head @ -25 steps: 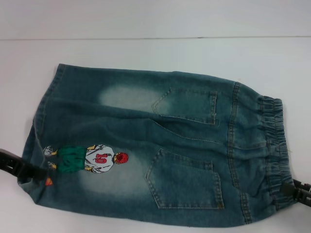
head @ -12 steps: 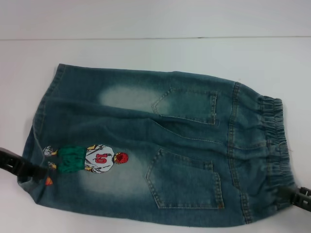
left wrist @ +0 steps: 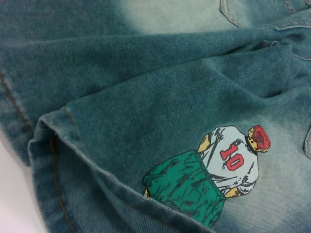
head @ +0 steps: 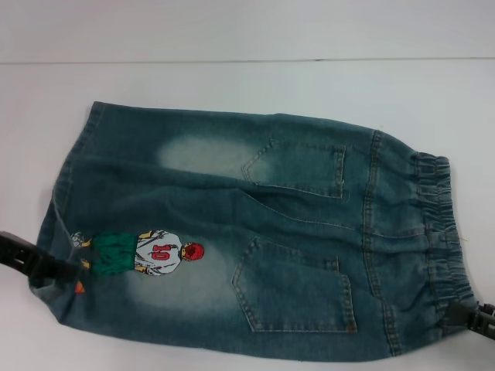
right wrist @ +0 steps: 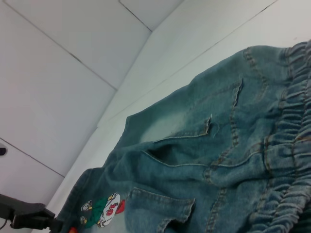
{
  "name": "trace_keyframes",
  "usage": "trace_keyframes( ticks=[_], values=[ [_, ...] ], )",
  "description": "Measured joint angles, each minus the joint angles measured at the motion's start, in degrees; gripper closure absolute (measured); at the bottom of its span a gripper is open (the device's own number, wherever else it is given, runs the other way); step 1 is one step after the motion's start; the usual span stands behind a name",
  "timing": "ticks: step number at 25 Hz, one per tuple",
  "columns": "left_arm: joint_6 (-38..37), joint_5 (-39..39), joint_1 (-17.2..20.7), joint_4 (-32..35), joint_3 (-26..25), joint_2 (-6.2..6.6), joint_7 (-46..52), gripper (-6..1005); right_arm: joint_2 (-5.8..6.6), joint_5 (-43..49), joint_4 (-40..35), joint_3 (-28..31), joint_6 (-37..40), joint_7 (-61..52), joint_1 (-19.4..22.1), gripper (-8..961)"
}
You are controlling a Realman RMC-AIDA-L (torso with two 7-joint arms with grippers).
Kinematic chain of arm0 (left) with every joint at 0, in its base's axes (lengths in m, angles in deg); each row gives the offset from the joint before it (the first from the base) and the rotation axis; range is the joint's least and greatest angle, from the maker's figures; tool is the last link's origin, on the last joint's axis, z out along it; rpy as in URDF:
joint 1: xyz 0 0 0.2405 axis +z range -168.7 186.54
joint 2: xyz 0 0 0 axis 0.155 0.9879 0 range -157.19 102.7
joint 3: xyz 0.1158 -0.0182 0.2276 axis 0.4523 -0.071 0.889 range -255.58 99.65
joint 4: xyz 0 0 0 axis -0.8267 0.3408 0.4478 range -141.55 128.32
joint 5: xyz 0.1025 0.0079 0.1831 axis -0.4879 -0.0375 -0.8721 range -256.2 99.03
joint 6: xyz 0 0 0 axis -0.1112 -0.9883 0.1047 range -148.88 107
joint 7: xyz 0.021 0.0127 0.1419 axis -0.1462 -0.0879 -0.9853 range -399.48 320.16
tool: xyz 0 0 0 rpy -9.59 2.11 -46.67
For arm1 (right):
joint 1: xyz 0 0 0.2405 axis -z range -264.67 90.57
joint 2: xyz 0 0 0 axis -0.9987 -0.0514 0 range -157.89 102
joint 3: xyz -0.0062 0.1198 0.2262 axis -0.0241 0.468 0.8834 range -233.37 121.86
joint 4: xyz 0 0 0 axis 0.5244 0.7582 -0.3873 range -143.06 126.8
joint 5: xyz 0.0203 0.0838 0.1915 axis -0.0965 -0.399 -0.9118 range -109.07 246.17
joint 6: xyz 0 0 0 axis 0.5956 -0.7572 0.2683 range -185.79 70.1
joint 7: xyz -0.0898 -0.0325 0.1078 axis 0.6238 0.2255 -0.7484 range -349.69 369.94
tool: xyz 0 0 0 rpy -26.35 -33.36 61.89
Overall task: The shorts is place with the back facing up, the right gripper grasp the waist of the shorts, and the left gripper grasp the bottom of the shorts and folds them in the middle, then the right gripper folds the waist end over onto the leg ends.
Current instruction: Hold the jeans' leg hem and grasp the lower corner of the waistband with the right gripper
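At opposite near corners of the shorts [head: 247, 239], left pincer [head: 66, 270] and right pincer [head: 464, 315] reach in low, grip unclear.

White desk [head: 232, 85] shows around the shorts in the head view, plain matte surface, evenly lit, no hard shadows. Thin dark seam line [head: 247, 59] runs across near the far edge, lighter white strip beyond it. Right wrist view: white wall panels [right wrist: 63, 73] behind the desk, split by thin dark joints, one diagonal joint meeting the desk edge. Small dark spot [right wrist: 2, 151] on a panel.
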Motion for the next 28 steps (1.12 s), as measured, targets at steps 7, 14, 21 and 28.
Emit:
trace_keyframes(
  ticks=[7,14,21,28],
  values=[
    [0.6,0.0,-0.1,-0.5,-0.1,0.0,0.0,947,0.07,0.0,0.0,-0.2,-0.9,-0.4,-0.5,205],
    [0.7,0.0,-0.1,-0.6,0.0,0.0,0.2,947,0.04,1.1,0.0,-0.5,-1.1,-0.9,-1.6,425],
    [0.7,0.0,-0.2,-0.6,-0.1,0.09,0.3,947,0.18,1.2,-0.1,-0.4,-1.3,-1.0,-1.7,718],
    [0.9,0.0,-0.1,-0.6,-0.2,0.11,0.4,947,0.25,1.2,-0.9,-0.5,-1.6,-1.6,-1.9,904]
  ],
)
